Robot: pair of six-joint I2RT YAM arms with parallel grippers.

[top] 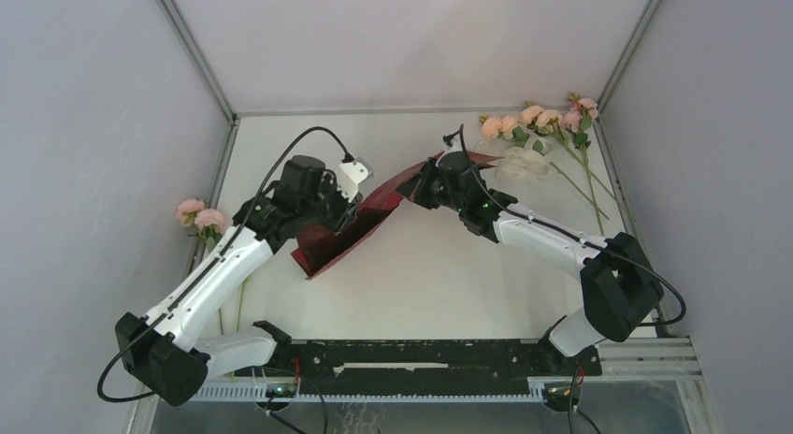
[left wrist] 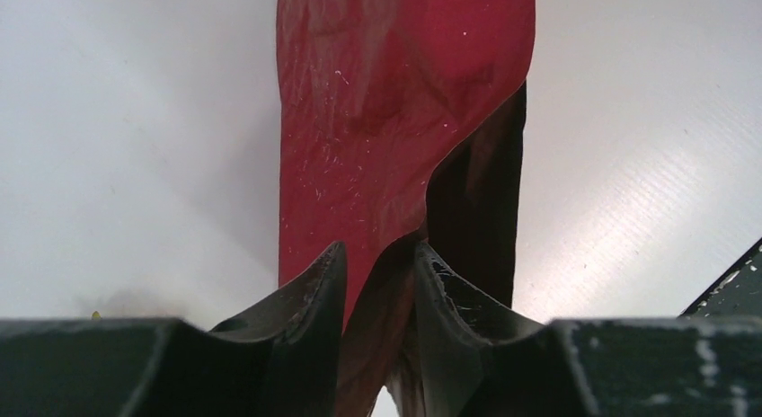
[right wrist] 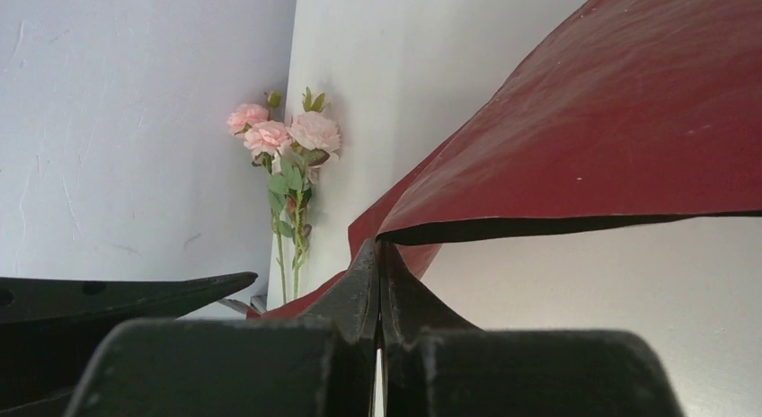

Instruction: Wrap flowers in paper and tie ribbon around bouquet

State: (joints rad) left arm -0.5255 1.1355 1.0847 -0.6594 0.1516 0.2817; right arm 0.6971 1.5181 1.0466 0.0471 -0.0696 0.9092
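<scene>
At the left edge of the white surface (top: 421,284), a pair of pink roses (top: 199,214) lies well apart from the work, not yet gathered for wrapping. Just to their right, the left end effector (top: 351,209) straddles the near-left end of the red paper (top: 337,242). Its jaws are narrowed around the sheet's folded edge, but the wrist view does not show whether they actually pinch it.

The paper sags in a long trough across the middle of the surface, hung between the two arms rather than lying flat. This looks like an effort to spread or reposition it before any stems go on. The right end effector (top: 423,186) is clamped tight on the sheet's near long edge, about midway along, and holds that part off the surface.

Beyond it, toward the far right corner, the cream ribbon (top: 524,165) lies in loose loops beside the main bunch of roses (top: 538,121). Both lie clear of the sheet. By this showing, the wrapping has barely begun.
</scene>
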